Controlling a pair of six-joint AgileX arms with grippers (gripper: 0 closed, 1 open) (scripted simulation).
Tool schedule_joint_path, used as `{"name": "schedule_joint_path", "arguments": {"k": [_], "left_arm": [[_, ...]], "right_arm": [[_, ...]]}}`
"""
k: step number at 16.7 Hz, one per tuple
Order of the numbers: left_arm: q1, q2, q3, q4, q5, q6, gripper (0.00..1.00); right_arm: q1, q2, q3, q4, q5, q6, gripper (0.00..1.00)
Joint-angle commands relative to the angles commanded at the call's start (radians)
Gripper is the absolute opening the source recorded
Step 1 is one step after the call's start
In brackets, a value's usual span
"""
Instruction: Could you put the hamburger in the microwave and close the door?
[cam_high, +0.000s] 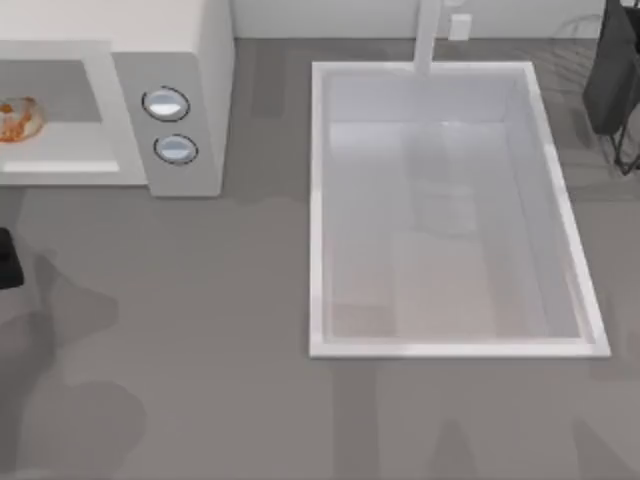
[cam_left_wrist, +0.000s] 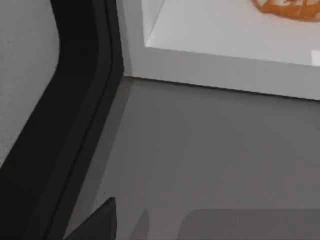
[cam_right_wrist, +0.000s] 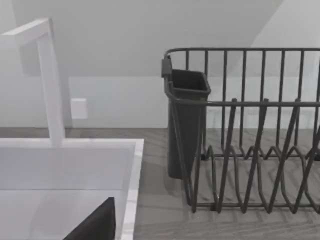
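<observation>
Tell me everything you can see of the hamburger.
The hamburger is a small round pale-tan bun with orange-brown patches. It lies flat on the pale floor of the microwave, inside the cavity at the table's far left, partly cut off by the top view's left edge. The left wrist view shows its orange-patched lower edge resting on that same floor, set back from the cavity's front lip. Nothing else touches it; no claw holds it.

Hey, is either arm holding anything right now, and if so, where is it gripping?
Nothing is held. The hamburger lies inside the microwave, with no pincer on it.
</observation>
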Motion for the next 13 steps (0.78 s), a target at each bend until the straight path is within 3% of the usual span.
{"name": "schedule_joint_path", "arguments": {"k": [13], "left_arm": [[-0.002, -0.085, 0.046, -0.033, 0.006, -0.003, 1.0]], "right_arm": [[0.0, 0.0, 0.0, 0.0, 0.0, 0.0, 1.0]]}}
